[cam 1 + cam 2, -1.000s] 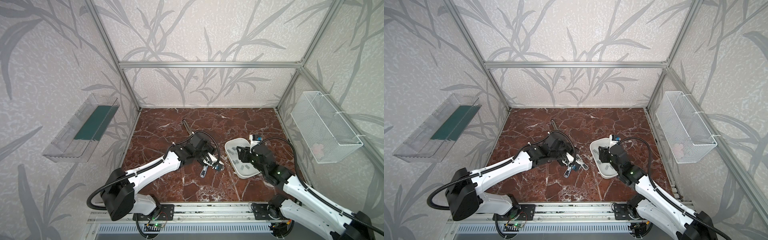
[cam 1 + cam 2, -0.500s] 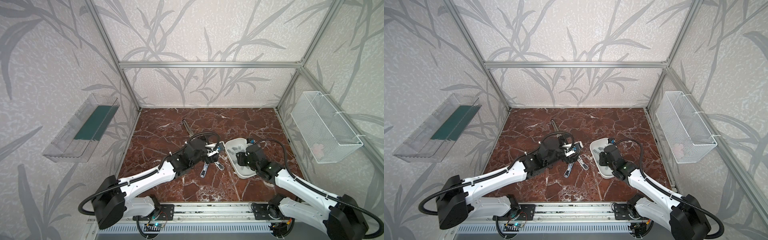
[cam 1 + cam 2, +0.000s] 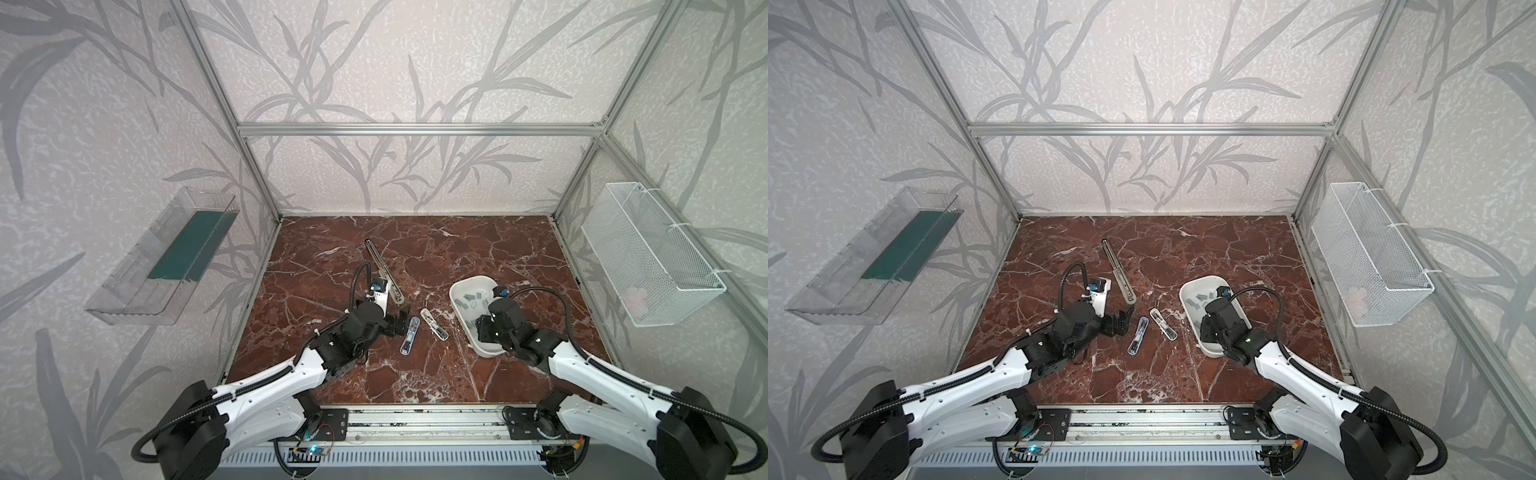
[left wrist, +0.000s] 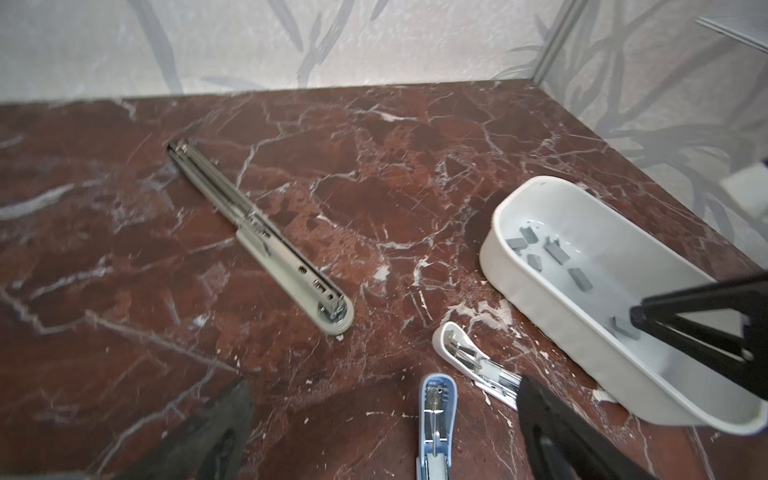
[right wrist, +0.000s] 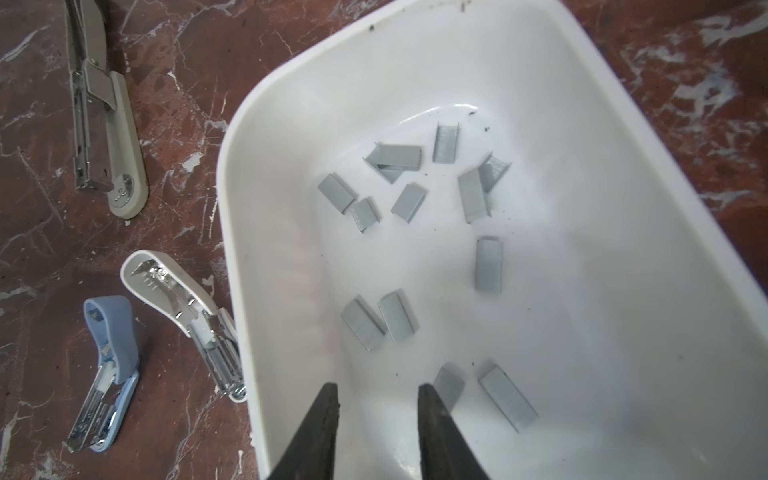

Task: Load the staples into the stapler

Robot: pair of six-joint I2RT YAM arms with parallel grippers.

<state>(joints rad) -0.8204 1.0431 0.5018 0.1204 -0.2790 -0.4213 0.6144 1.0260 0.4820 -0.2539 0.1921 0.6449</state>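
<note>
- While the left gripper (image 3: 398,325) stands well above the table (image 3: 457,249) with its jaws spread wide and nothing between them, the blue stapler (image 3: 409,340) lies below its fingers, on the side toward the tray.
- In the left wrist view that stapler points away between the two spread fingers (image 4: 561,432); neither touches it.
- The blue stapler lies opened, blue top swung away from the bare metal channel.
- The white stapler (image 3: 433,324) lies between the blue one and the tray (image 5: 266,270), also opened, channel exposed; its metal end sits a little clear of the tray's outer wall.
- The two small staplers lie apart, angled toward each other at their far ends.
- The long stapler (image 3: 382,270), grey, lies flat farther back on the table, well apart from the tray, its metal rail drawn out toward the back wall.
- The staples (image 5: 489,266) all lie in the white tray, scattered loose over its floor as short grey strips; two pairs overlap, the rest lie singly.
- The right gripper (image 5: 378,390) reaches down inside the tray at its near end, jaws a narrow gap apart with only bare tray floor showing between them.
- One strip lies just beside a fingertip (image 5: 428,399), partly hidden behind it; none is gripped.
- Whether the right fingertips touch the tray floor cannot be told.
- In both top views the right wrist covers the tray's near half.
</note>
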